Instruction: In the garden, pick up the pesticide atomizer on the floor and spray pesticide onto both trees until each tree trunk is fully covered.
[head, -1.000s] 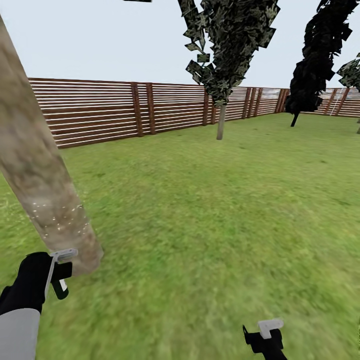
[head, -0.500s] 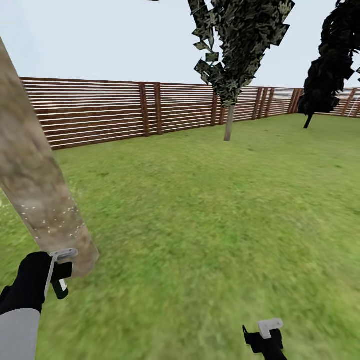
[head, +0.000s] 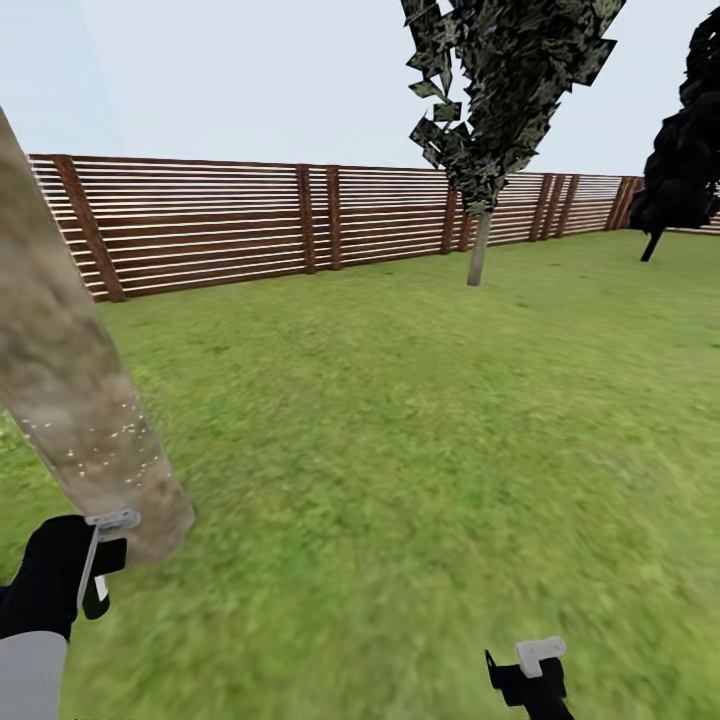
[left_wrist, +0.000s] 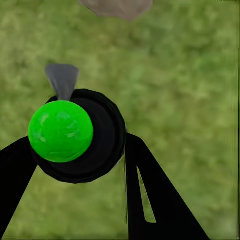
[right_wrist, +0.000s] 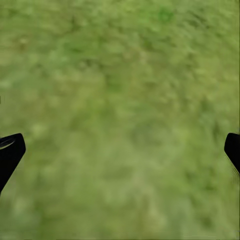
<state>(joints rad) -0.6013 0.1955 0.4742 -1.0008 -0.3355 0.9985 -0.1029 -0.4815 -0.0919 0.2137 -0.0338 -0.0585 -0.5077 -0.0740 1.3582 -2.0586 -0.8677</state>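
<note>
A thick mottled grey-brown tree trunk leans across the left of the head view, with white specks on its lower part. Just in front of its base, my left gripper is shut on the pesticide atomizer. In the left wrist view the atomizer is a black round body with a bright green ball and a grey nozzle, held between both black fingers. A second tree stands far off by the fence. My right gripper hangs open over the grass.
A brown slatted fence closes the lawn at the back. A dark column-shaped tree stands at the far right. Open lawn stretches between me and the far tree.
The whole view has swung, so the fence and far trees sit further right in the picture. My left gripper with the atomizer shows slightly lower. The right gripper holds its place.
</note>
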